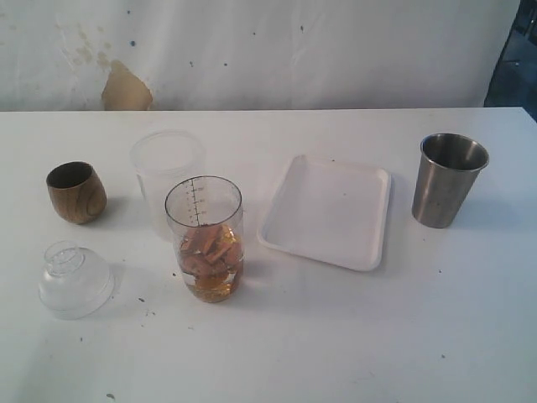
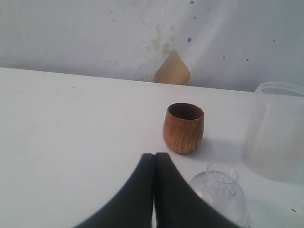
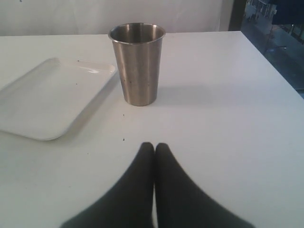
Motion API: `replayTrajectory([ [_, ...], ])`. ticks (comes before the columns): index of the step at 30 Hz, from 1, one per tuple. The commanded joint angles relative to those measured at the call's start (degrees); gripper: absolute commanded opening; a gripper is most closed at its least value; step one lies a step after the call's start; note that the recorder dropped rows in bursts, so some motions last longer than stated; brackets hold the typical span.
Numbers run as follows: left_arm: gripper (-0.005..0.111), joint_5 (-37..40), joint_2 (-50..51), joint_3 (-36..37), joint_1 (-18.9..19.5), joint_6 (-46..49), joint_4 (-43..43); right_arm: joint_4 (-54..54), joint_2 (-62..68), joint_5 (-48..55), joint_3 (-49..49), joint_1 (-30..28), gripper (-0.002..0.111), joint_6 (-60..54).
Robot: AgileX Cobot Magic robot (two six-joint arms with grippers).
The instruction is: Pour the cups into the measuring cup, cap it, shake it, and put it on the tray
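White tray (image 1: 323,206) right of centre. Measuring cup (image 1: 204,239) just left of it, upright, uncapped, holding apparently brown pieces in amber liquid. Steel tumbler (image 1: 448,180) rightmost; wooden cup (image 1: 75,193) leftmost. Left gripper (image 2: 154,159) and right gripper (image 3: 154,148) closed, gripping nothing.

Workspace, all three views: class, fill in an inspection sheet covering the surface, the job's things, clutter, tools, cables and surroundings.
Surface: white table, a few dark specks.
Job's things: wooden cup and steel tumbler upright, at opposite sides; measuring cup uncapped, holding brown pieces in amber liquid; tray with nothing on it; clear dome cap on the table near the wooden cup.
Clutter: frosted cup just behind the measuring cup.
Tools: left tool and right tool both shut, holding nothing.
Cables: nothing seen.
Surroundings: white wall with a brown stain.
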Motion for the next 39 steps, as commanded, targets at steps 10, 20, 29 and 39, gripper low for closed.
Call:
replayTrajectory([
  [10, 0.0, -3.8, -0.3, 0.3, -0.1, 2.0, 4.1, 0.1, -0.1, -0.1, 0.2, 0.2, 0.0, 0.1],
  [20, 0.0, -42.3, -0.3, 0.3, -0.1, -18.7, 1.3, 0.1, -0.1, -0.1, 0.2, 0.2, 0.0, 0.1],
  [29, 0.0, 15.2, 23.3, -34.4, -0.1, 1.1, -0.3, 0.1, -0.1, -0.1, 0.2, 0.2, 0.0, 0.1],
  [39, 0.0, 39.4, 65.3, -48.5, -1.1, 19.3, -13.4, 0.1, -0.1, -0.1, 0.2, 0.2, 0.0, 0.1],
])
